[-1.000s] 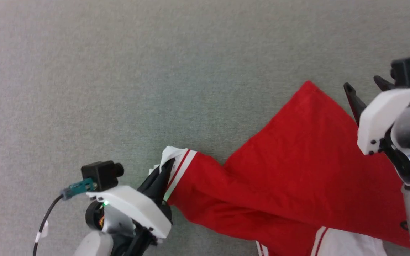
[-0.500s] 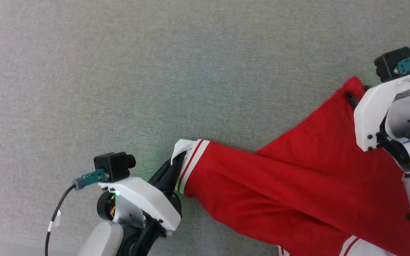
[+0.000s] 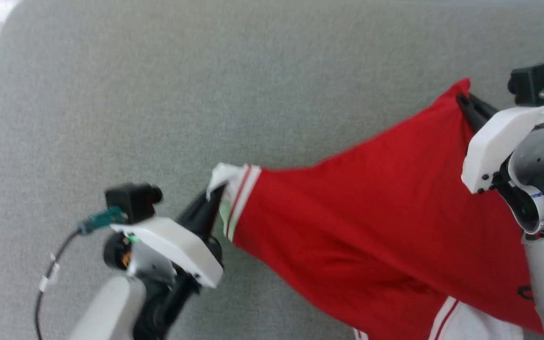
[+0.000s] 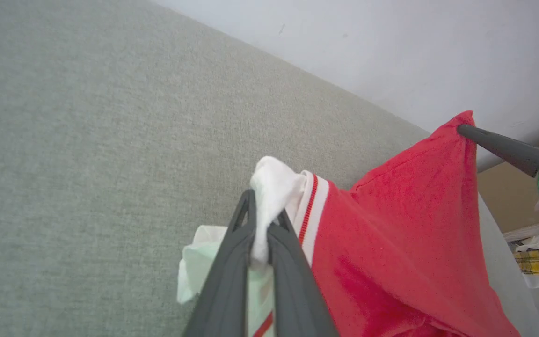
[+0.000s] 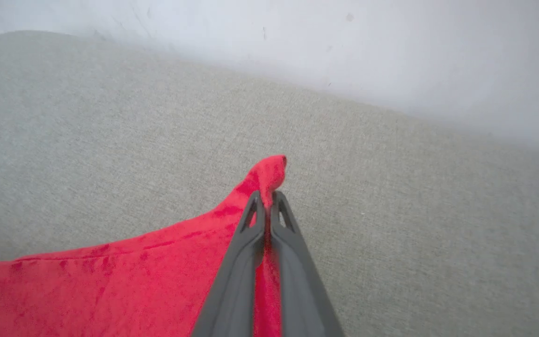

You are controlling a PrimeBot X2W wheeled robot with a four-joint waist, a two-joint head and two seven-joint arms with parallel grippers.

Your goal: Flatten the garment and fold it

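- Grey cloth covers the bench (image 3: 158, 94), which has a rounded far-left corner and a pale wall behind it. Its left half lies bare.
- The shirt (image 3: 371, 212) is over the right half of the bench, towards the near edge. Its red body is stretched between the two grippers, and the cloth looks raised rather than lying flat. A white sleeve with striped trim runs out of the head view at the near edge.
- The left gripper (image 4: 260, 229) is closed on the white sleeve end (image 3: 222, 174).
- The right gripper (image 5: 265, 201) is pinched tight on a red corner (image 3: 461, 87).
- Judged from this, the task is at an early stage. Both holds are made, but spreading the shirt flat is not finished. No fold has been made yet.
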